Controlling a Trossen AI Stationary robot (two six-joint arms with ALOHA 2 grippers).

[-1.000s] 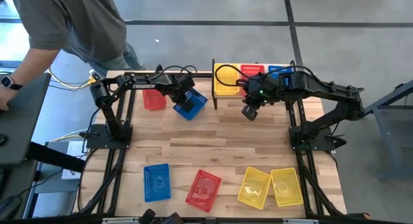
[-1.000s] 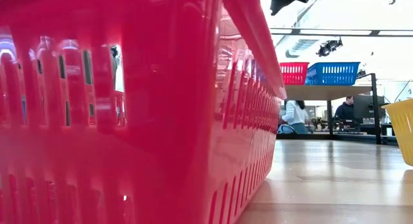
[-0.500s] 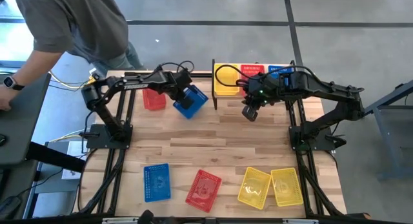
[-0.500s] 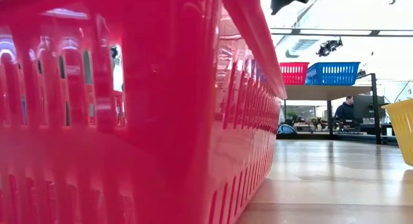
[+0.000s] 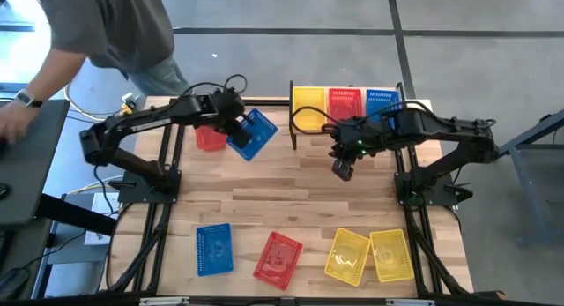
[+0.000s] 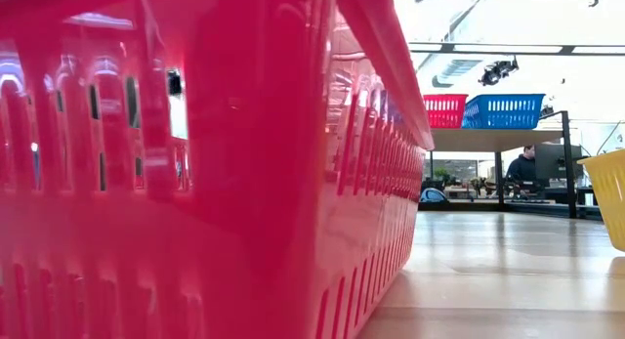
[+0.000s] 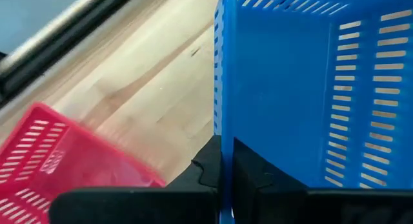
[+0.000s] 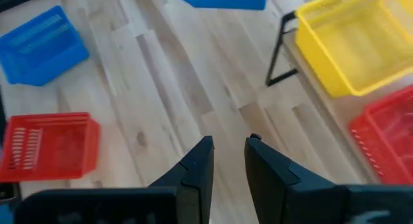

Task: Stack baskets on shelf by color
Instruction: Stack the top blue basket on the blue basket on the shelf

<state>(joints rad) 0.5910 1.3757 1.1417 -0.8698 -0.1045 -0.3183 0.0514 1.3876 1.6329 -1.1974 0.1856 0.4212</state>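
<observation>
The left gripper (image 5: 236,130) pinches a blue basket (image 5: 252,134), empty inside. The right gripper (image 8: 227,161) hangs narrow, holding nothing. The high, low and right wrist views show the shelf (image 5: 407,104).

A person in a grey shirt (image 5: 110,24) and a wristwatch (image 5: 28,99) leans over a dark side table (image 5: 26,165) beside the wooden tabletop (image 5: 291,200), while another person (image 6: 524,166) sits in the background room.
</observation>
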